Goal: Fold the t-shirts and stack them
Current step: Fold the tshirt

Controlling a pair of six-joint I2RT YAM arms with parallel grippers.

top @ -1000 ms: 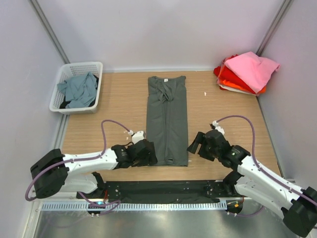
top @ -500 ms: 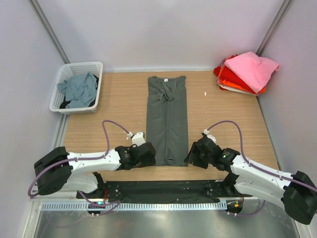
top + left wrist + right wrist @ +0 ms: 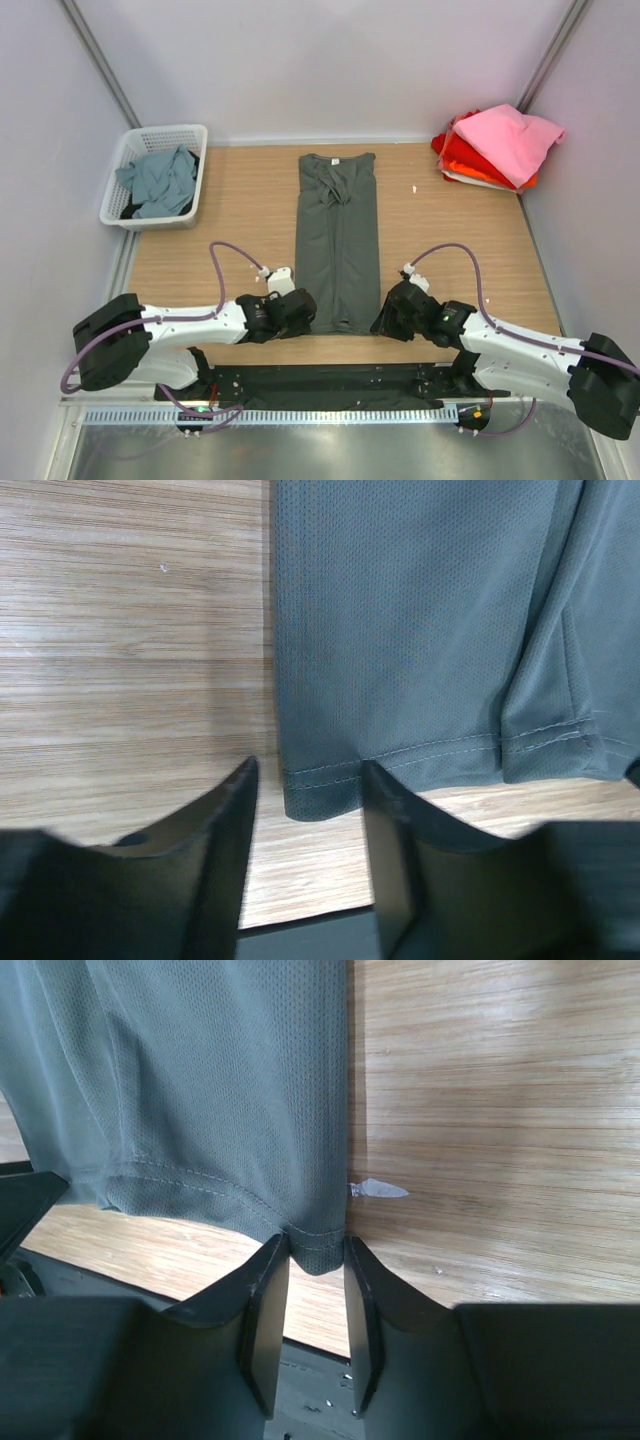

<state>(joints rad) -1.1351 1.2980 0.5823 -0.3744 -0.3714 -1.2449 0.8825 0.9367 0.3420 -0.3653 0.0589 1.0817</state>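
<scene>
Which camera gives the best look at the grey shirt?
The top view: the whole grey shirt lies there as a long, narrow strip. The left wrist view shows only its near-left hem corner, and the right wrist view only its near-right one.

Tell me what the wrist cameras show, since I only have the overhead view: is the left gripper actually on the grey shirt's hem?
Observer: The left gripper straddles the near left hem corner of the grey t-shirt. Its jaws are open, not pinching the cloth.
Operator: And the right one?
Observer: The right gripper has the other hem corner filling the narrow gap between its fingers. I cannot tell whether it is pinched.
Operator: Anything lying near that corner?
Observer: A small white scrap sits on the table just beside it.
</scene>
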